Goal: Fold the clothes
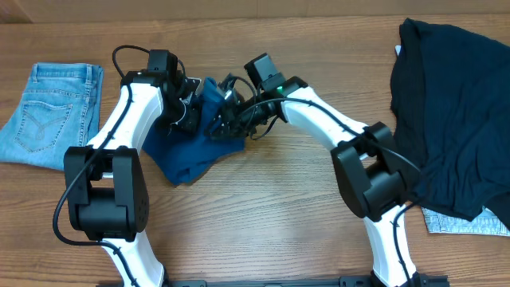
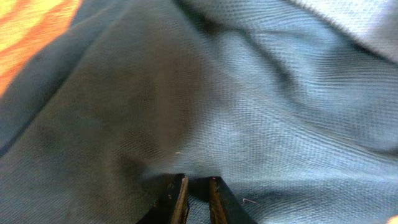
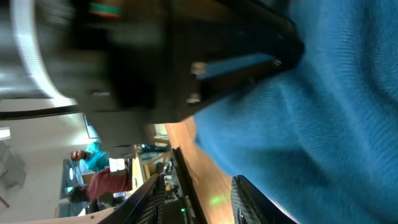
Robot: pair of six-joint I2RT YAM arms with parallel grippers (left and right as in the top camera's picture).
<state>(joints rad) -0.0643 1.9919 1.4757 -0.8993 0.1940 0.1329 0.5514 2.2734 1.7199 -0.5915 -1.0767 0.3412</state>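
1. Position: the mid-blue jersey top (image 1: 191,155) is seen bunched and unfolded on the table (image 1: 279,215), a little toward 10 o'clock from the centre in the overhead view.
2. Its long axis is judged to run from about 1 o'clock, where it is raised among the arms, to 7 o'clock, where a loose corner is spread flat on the wood.
3. The left gripper (image 2: 198,186) is buried at the raised end. Its jaws are set narrow and a pucker of the cloth is pinched between them, so the bulk of the top is placed toward 6 o'clock from it.
4. The right gripper (image 3: 199,190) is held just beside the same end, on its 3 o'clock side. Its jaws are parted partway and wood is seen through the gap. No cloth is seen between them, though fabric hangs just beyond the tips.
5. The left arm is thus judged the nearer, and a second hold by the right is probably needed before the top can be spread.
6. The jersey is shown as a fine, matte knit, soft and deeply creased, and it is expected to sag.
7. The light-blue denim jeans (image 1: 48,115) are laid flat at 9 o'clock, stiffer and with stitched pockets. The dark navy garment (image 1: 446,119) is draped in limp folds at 3 o'clock. Both are well apart from the grippers.
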